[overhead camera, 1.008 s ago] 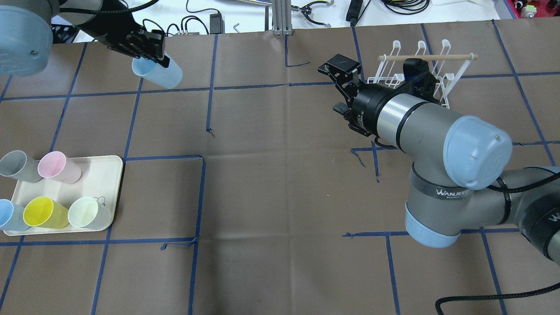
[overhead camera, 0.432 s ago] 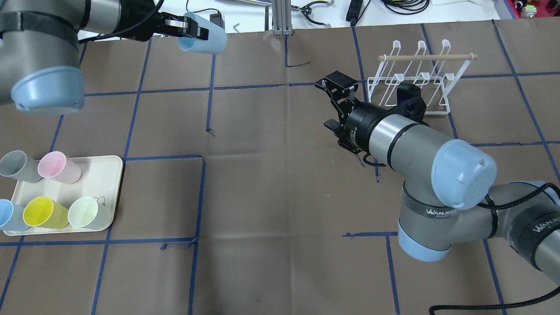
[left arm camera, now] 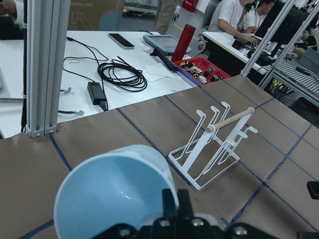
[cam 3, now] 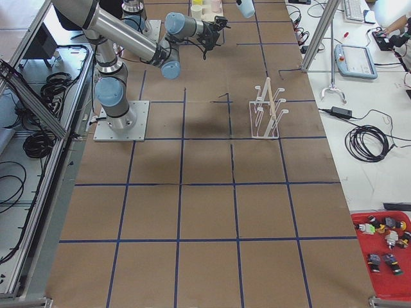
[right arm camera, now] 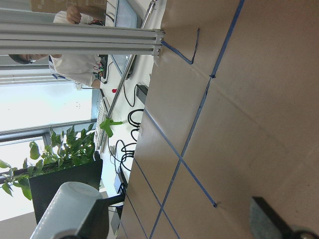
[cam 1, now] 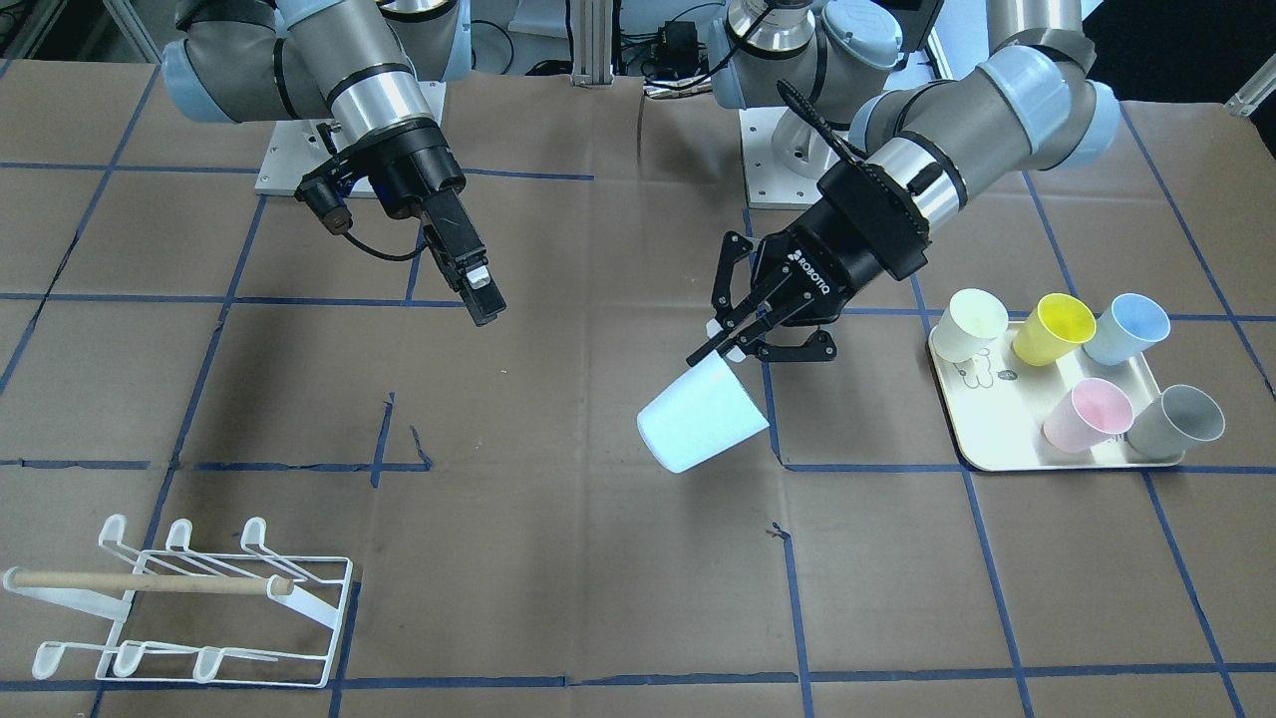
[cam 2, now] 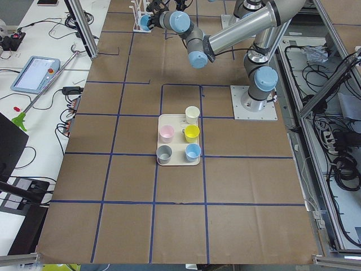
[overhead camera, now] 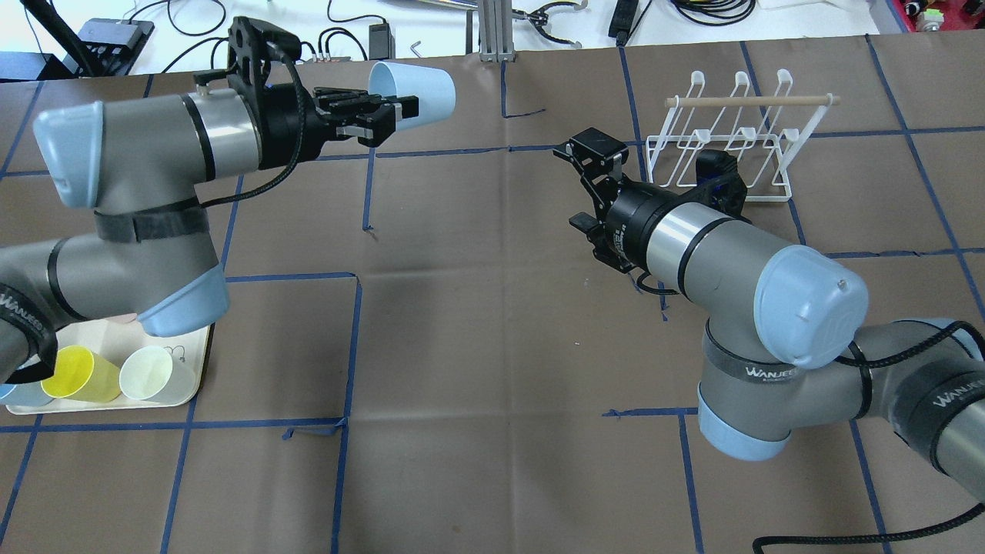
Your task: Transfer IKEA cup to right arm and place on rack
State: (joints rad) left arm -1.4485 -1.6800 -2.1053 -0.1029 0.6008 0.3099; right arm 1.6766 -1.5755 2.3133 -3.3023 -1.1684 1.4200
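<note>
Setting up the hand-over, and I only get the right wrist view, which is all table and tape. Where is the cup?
Observer: The left claw holds the blue cup by its rim, lifted off the table.
Operator: Is my claw ready for it?
Observer: The right claw is open and empty, well apart from the cup.
Operator: And the rack?
Observer: The rack stands on your side of the table with nothing hung on it.
</note>
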